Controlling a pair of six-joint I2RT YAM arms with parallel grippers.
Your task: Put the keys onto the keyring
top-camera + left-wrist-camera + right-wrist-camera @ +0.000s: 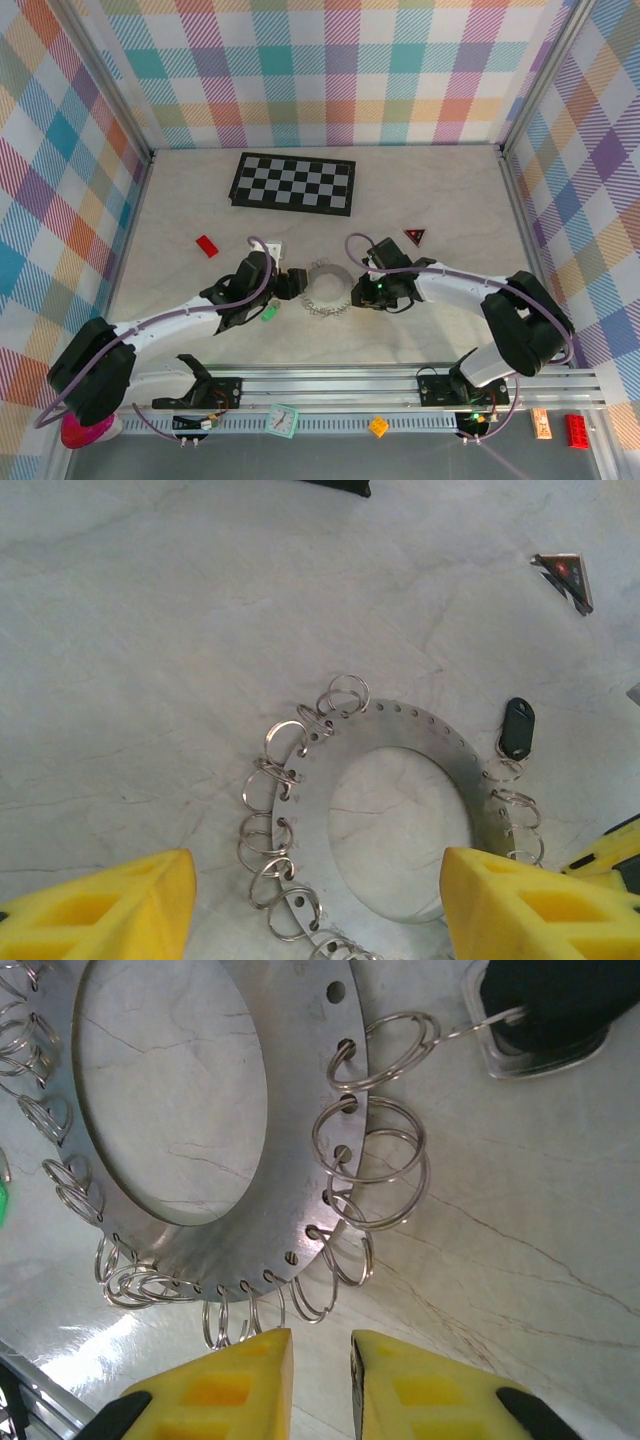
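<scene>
The green key (pixel 268 313) lies unthreaded on the desk at eight o'clock of the keyring (pixel 420 735), left hand (pixel 315 853) released, right hand (pixel 320 1335) nearly clenched, empty.

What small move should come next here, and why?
Probably lower the left claw to the keyring to steady it: it lies flat below that claw's open fingers, while the right claw sits at its looped rim.
</scene>
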